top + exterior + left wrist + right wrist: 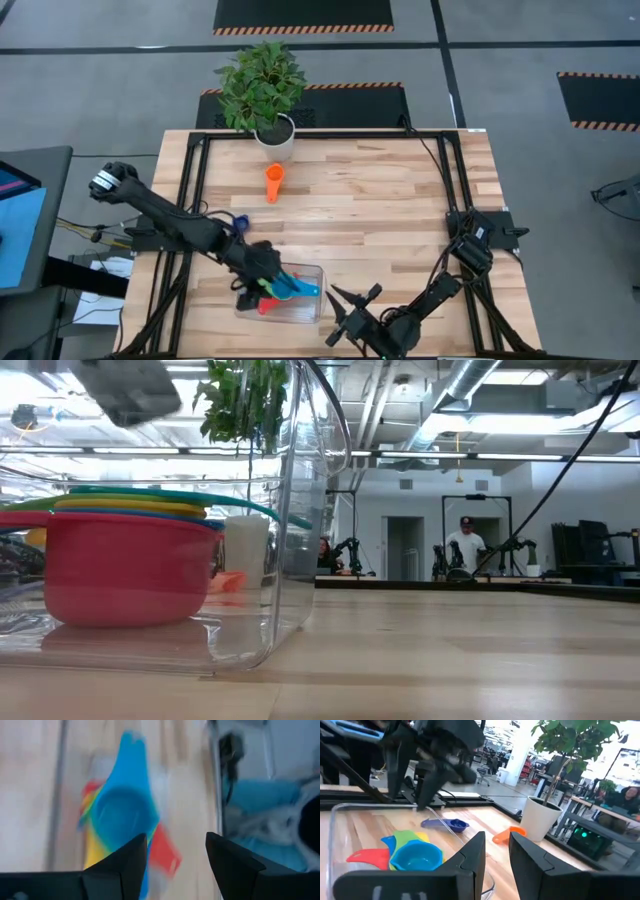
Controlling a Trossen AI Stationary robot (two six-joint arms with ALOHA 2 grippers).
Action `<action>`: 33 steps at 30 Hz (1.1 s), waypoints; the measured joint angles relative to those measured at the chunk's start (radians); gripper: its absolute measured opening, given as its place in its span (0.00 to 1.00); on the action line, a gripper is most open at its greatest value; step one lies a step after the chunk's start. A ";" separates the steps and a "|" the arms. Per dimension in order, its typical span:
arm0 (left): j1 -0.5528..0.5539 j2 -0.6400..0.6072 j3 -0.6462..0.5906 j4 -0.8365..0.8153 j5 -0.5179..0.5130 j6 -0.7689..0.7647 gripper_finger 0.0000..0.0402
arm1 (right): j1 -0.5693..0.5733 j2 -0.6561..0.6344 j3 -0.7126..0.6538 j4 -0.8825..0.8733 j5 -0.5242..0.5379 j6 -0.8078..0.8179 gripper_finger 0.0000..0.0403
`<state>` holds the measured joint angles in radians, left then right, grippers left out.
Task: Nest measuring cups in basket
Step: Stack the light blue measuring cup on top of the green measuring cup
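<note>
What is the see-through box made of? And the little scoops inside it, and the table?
The basket looks like clear, glossy plastic: you can see straight through its walls, and they catch shiny highlights. The nested measuring cups look like smooth coloured plastic, solid and slightly shiny. The table looks like pale wood planks, since grain lines and board seams show.

Dark jointed arms (170,222); black cables

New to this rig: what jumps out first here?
The bright stack of nested measuring cups, light blue on top, sits in the clear basket at the table's front edge, with the left gripper open just above it. An orange cup lies alone mid-table near the white plant pot, and a dark blue cup lies outside the basket.
</note>
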<state>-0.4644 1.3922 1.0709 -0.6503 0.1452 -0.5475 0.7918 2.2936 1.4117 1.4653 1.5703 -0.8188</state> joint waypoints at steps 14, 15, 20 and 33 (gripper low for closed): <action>-0.076 -0.130 0.158 -0.661 -0.362 -0.003 0.48 | -0.178 -0.125 0.000 -0.028 0.004 -0.152 0.27; -0.095 -0.147 0.143 -0.648 -0.394 -0.017 0.48 | -0.190 -0.154 0.000 -0.063 0.004 -0.151 0.27; -0.199 -0.240 -0.020 -0.521 -0.462 -0.162 0.48 | -0.249 -0.278 0.000 -0.230 0.003 -0.151 0.27; -0.414 -0.295 -0.361 -0.111 -0.489 -0.510 0.48 | -0.193 -0.292 -0.001 -0.383 -0.013 -0.048 0.27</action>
<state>-0.8781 1.0972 0.7097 -0.7612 -0.3441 -1.0573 0.5991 2.0014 1.4109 1.0826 1.5574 -0.8670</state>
